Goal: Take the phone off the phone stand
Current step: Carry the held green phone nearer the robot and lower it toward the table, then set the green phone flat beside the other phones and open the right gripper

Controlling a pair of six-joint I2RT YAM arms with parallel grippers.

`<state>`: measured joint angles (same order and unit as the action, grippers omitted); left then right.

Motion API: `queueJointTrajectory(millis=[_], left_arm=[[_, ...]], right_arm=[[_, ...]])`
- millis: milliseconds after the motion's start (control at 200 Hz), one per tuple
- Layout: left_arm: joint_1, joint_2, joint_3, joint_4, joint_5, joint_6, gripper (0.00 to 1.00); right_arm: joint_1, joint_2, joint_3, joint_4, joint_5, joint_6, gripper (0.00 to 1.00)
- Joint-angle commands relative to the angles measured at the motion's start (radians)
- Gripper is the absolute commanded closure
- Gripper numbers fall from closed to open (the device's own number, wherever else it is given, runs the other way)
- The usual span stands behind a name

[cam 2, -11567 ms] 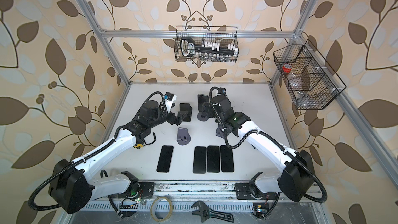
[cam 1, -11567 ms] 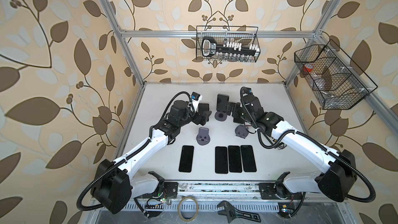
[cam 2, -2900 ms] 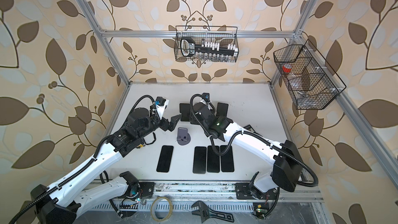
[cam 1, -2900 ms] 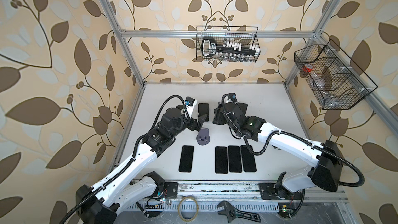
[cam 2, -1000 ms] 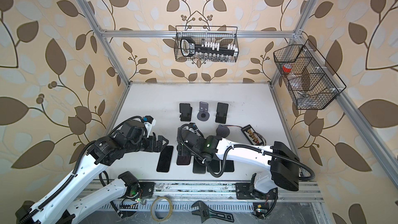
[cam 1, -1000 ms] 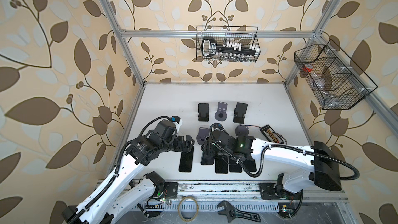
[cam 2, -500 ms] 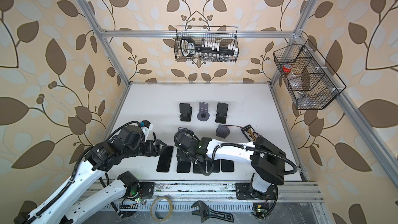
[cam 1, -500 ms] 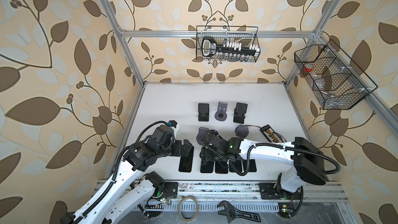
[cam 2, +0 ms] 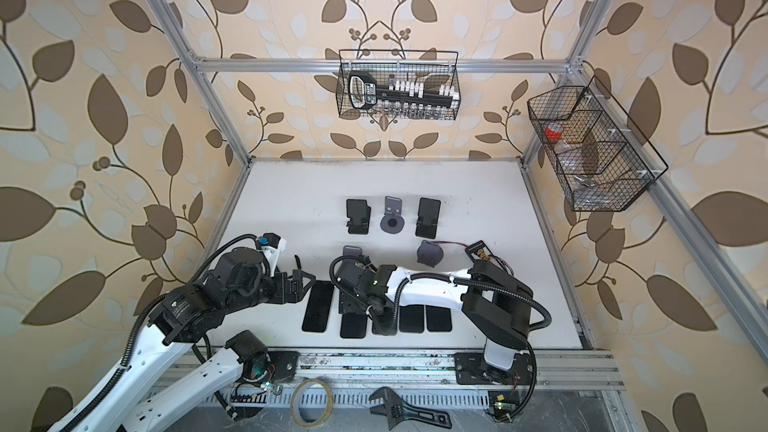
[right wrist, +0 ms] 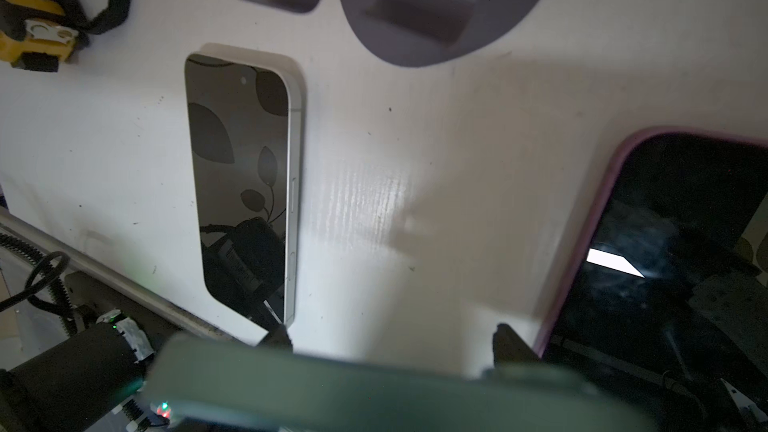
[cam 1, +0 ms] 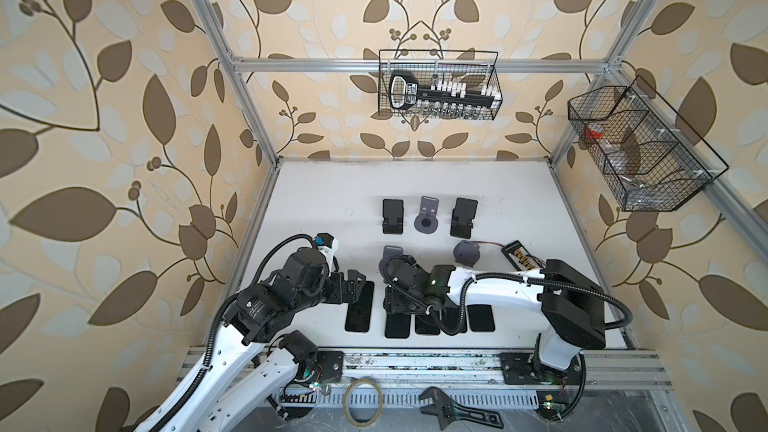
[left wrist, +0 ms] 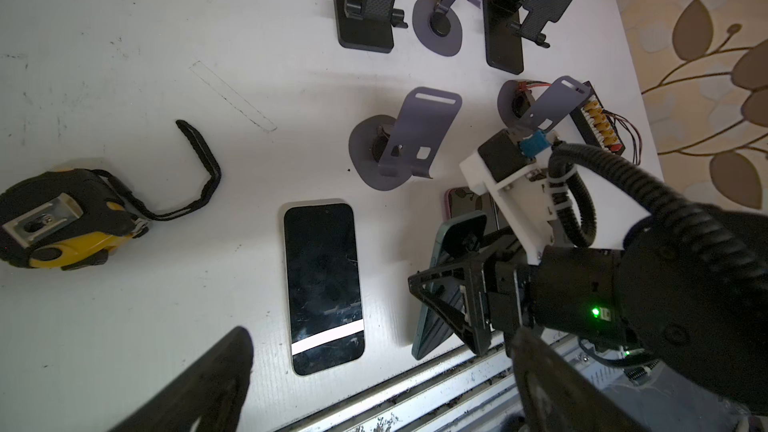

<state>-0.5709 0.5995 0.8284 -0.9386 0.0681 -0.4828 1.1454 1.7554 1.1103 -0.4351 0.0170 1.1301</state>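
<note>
In both top views the right gripper point(cam 1: 397, 305) hung low over the near row of phones, clamped on the phone point(cam 1: 397, 324). The phone's dark near end showed just beside the neighbouring phone point(cam 1: 428, 326) on its right, and the slot looked tight, so a release there risked landing it on that neighbour. Its long axis ran near to far, parallel to the row, and the phone stands point(cam 1: 428, 216) farther back stood empty. The left gripper point(cam 2: 301, 280) hovered just left of the white-edged phone point(cam 2: 318, 305). In the left wrist view that gripper's fingers point(left wrist: 216, 376) stood wide apart on nothing. The phone seemed tilted there, far end lifted toward the purple stand point(left wrist: 405, 139) and near end pointing at the front rail point(left wrist: 395, 401). Letting go at that tilt would probably let it slap flat or slide toward the rail. Whether its near end touched the table point(left wrist: 124, 76) could not be told. In the right wrist view the phone was a blurred green band across the finger bases. The neighbouring phone point(right wrist: 665, 243), pink-cased, lay just right of one fingertip point(right wrist: 509, 342), which could catch the case as the jaws opened.
</note>
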Motion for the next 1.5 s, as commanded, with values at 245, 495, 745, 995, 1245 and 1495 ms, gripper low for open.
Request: queueJointTrajectory(millis=[245, 495, 745, 995, 1245, 1495], left_arm=[[-0.008, -0.033, -0.010, 0.017, -0.026, -0.013, 0.03], [-0.007, -0.030, -0.012, 0.021, -0.017, -0.010, 0.03], [-0.008, -0.043, -0.012, 0.018, -0.029, -0.013, 0.03], [-0.008, -0.053, -0.012, 0.012, -0.045, -0.019, 0.04], [-0.009, -0.061, -0.012, 0.010, -0.048, -0.020, 0.04], [-0.008, -0.069, -0.012, 0.006, -0.059, -0.024, 0.04]], right_arm=[[-0.003, 0.048, 0.072, -0.028, -0.050, 0.010, 0.27], [-0.036, 0.078, 0.094, -0.041, -0.087, 0.009, 0.26], [-0.072, 0.113, 0.137, -0.067, -0.106, 0.022, 0.25], [-0.079, 0.165, 0.160, -0.089, -0.160, 0.019, 0.25], [-0.078, 0.179, 0.181, -0.123, -0.142, 0.019, 0.24], [-0.079, 0.203, 0.193, -0.143, -0.139, 0.022, 0.23]])
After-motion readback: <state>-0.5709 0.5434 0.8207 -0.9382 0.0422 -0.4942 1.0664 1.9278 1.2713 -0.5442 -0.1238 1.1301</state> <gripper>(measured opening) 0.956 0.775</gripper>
